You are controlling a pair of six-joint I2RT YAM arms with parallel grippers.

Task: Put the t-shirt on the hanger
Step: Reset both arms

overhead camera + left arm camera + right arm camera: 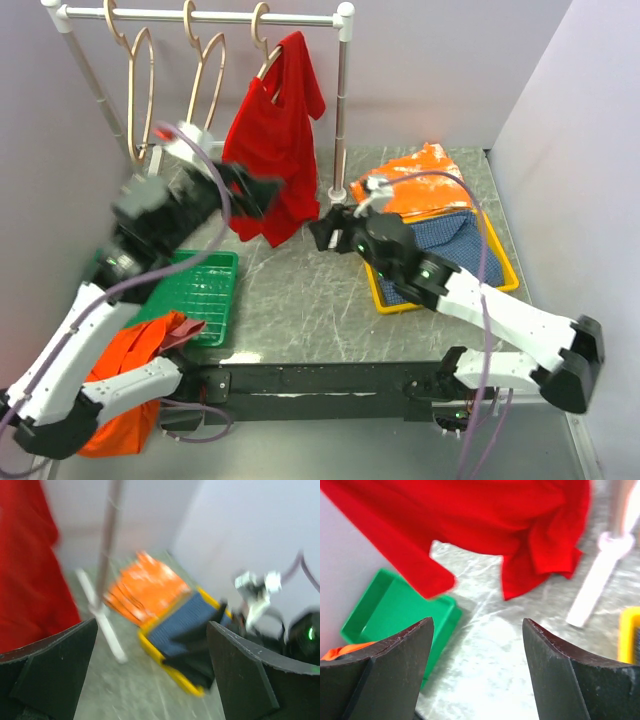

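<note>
Here, two robot arms reach across a grey marbled worktop (300,300) towards a white clothes rail (200,15) at the back. Three pale wooden hangers hook over the rail. Two bare hangers (140,70) hang on the left. The third hanger (268,62), furthest right, carries the one red t-shirt (275,150), which hangs bunched and lopsided, with its hem near the worktop.

The left end effector (262,195) is blurred in the overhead view and sits against the shirt's lower left edge. Whether it touches the cloth cannot be told. In the left wrist view its jaws are spread apart with nothing between them, and the red cloth lies off to their left.

The right end effector (325,232) sits just to the right of the shirt's hem. In the right wrist view it is also released and grasps nothing, and the shirt hangs above and beyond its fingers (405,650).

There are two trays. A green tray (205,290) sits at the left, and a yellow tray (500,275) at the right holds one blue cloth (445,235), with one orange garment (420,180) behind it. A second orange garment (130,365) lies bunched at the near left, by the green tray.
</note>
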